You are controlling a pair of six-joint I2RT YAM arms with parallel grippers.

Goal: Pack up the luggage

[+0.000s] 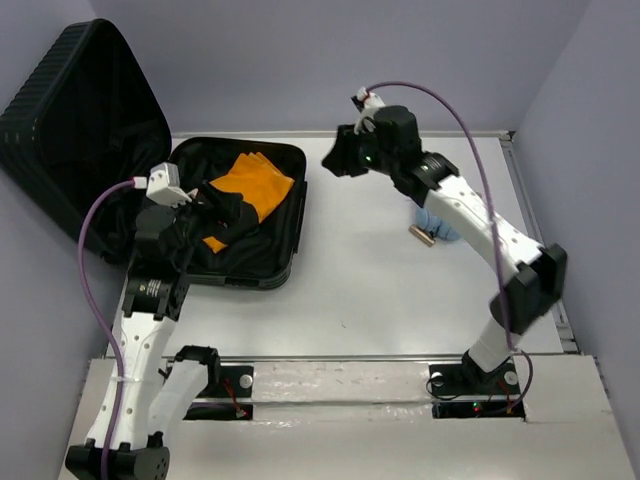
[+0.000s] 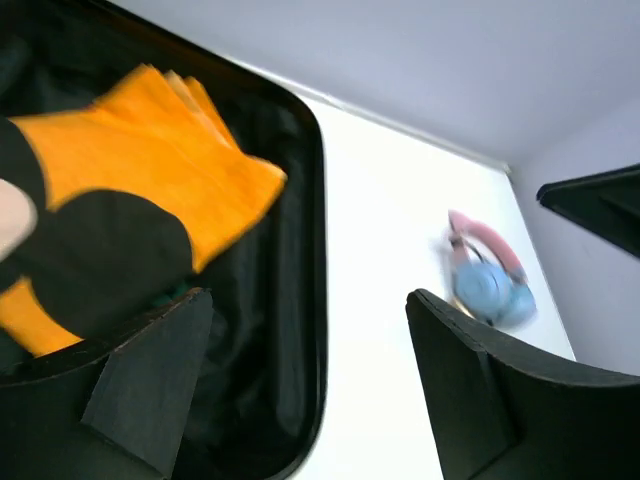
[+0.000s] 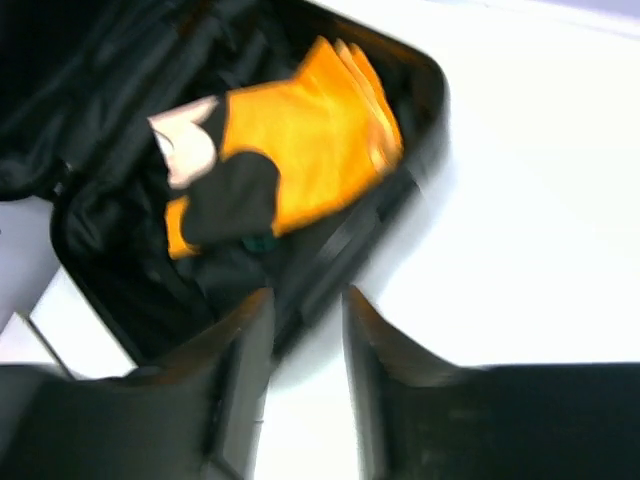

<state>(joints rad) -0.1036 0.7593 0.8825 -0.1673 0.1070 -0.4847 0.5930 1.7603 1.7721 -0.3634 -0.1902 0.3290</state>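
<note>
The black ribbed luggage (image 1: 288, 262) lies open at the table's left, its lid (image 1: 80, 110) propped against the wall. An orange cloth (image 1: 262, 180) lies in its dark lining, also in the left wrist view (image 2: 130, 150) and the right wrist view (image 3: 310, 140). My left gripper (image 1: 238, 212) hovers over the luggage, jaws wide open and empty (image 2: 308, 296). My right gripper (image 1: 328, 160) hangs above the table just right of the luggage rim (image 3: 430, 110), jaws a little apart and empty (image 3: 308, 293). A dark shape (image 2: 100, 250) overlaps the cloth.
A light blue and pink object (image 1: 437, 228) lies on the white table at the right, partly under my right arm; it is blurred in the left wrist view (image 2: 490, 285). Lavender walls close in the back and both sides.
</note>
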